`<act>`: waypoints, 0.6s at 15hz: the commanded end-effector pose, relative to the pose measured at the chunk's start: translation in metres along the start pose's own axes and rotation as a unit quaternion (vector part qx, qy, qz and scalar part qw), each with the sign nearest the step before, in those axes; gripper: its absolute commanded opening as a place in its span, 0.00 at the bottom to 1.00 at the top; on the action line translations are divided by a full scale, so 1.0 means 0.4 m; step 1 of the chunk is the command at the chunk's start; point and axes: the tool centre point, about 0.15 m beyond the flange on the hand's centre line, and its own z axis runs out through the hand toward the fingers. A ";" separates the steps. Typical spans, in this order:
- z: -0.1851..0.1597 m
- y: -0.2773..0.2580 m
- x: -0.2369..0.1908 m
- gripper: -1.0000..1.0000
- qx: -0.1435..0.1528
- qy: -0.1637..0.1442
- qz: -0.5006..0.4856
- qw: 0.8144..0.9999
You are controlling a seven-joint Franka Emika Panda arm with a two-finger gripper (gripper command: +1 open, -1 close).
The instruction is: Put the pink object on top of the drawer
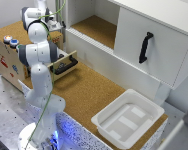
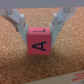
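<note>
Exterior view: the light wooden drawer unit with cork top [image 1: 14, 55] stands at 10 o'clock on the cork-covered table [image 1: 89, 90], its pull-out tray with black bar handle [image 1: 64, 64] extended toward 4 o'clock. The big white cabinet with black handle [image 1: 154, 45] lies at 2 o'clock, the white plastic bin [image 1: 101, 117] at 5 o'clock. The white robot arm [image 1: 39, 55] rises from 7 o'clock, before the drawer unit. Wrist view: the pink lettered cube [image 2: 39, 42] is held above a cork surface [image 2: 15, 60], between the fingers of the gripper [image 2: 40, 30].
</note>
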 end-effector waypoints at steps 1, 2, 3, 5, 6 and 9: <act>0.009 0.025 0.007 0.00 0.089 0.028 -0.072 0.993; 0.000 0.024 0.012 1.00 0.090 0.037 -0.074 0.992; -0.013 0.027 0.015 1.00 0.088 0.045 -0.074 0.992; -0.040 0.022 0.019 1.00 0.076 0.037 -0.086 0.993; -0.057 0.020 0.021 1.00 0.075 0.031 -0.092 0.992; -0.079 0.008 0.030 1.00 0.070 0.020 -0.093 0.993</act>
